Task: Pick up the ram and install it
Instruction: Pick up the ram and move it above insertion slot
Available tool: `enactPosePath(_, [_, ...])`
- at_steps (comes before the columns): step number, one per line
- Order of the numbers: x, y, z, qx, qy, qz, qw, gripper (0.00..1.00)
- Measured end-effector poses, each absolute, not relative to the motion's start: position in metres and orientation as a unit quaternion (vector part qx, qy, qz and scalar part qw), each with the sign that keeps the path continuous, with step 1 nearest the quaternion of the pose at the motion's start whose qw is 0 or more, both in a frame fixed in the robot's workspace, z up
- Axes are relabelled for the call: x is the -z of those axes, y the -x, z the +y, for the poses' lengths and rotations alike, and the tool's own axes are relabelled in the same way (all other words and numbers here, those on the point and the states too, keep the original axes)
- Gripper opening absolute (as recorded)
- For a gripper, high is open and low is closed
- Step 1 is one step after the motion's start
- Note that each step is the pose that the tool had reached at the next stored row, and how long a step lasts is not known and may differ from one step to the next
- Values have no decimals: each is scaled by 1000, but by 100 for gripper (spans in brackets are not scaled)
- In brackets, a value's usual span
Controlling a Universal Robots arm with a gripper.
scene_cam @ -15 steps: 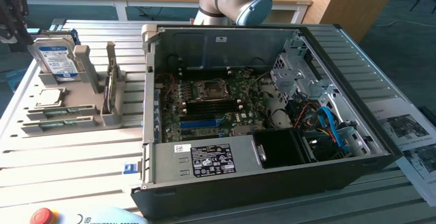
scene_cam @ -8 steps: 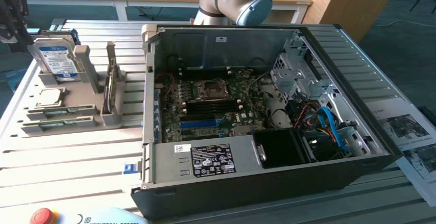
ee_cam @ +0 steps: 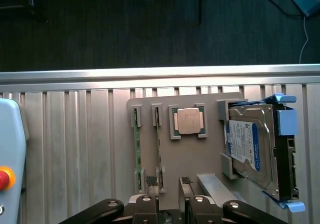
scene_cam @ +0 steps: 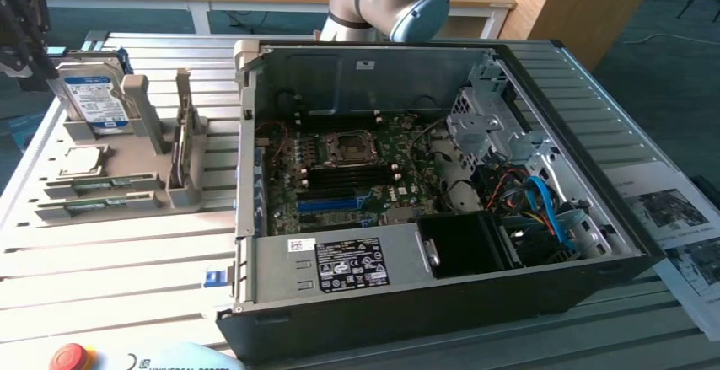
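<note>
Wrist view showed us the ram (ee_cam: 159, 149) standing on its thin edge in a slot of the grey holder (ee_cam: 200, 159). A second ram stick (ee_cam: 135, 151) stood parallel just beside it, not touching. On the exterior view's clock face, the ram's long axis ran roughly from nine to three o'clock, in line with the second stick at its six o'clock. Neither stick had left the holder.

The processor (scene_cam: 81, 161) lay flat at about eleven o'clock of the ram. The hard drive (scene_cam: 96, 100) stood propped at twelve o'clock beyond it.

The gripper (ee_cam: 168, 184) hung above the ram's end of the holder. Its fingers (ee_cam: 186, 183) were spread apart and grasped nothing.

At three o'clock sat the open computer case (scene_cam: 630, 243). Its side wall (scene_cam: 243, 134) rose between the holder and the motherboard (scene_cam: 349, 168).

Everything rested on a slatted metal table (scene_cam: 124, 277). A red stop button (scene_cam: 70, 357) sat far off at six o'clock, and printed sheets (scene_cam: 675, 210) lay beyond the case at three o'clock.
</note>
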State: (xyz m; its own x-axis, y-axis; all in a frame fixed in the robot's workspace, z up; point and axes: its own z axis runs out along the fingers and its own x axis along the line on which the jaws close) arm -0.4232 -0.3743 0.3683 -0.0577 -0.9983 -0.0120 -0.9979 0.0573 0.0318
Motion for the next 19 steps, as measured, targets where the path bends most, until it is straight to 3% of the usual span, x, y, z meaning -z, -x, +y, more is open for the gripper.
enactPosePath(19, [-344,423,-374,16,-686,-727,7,30])
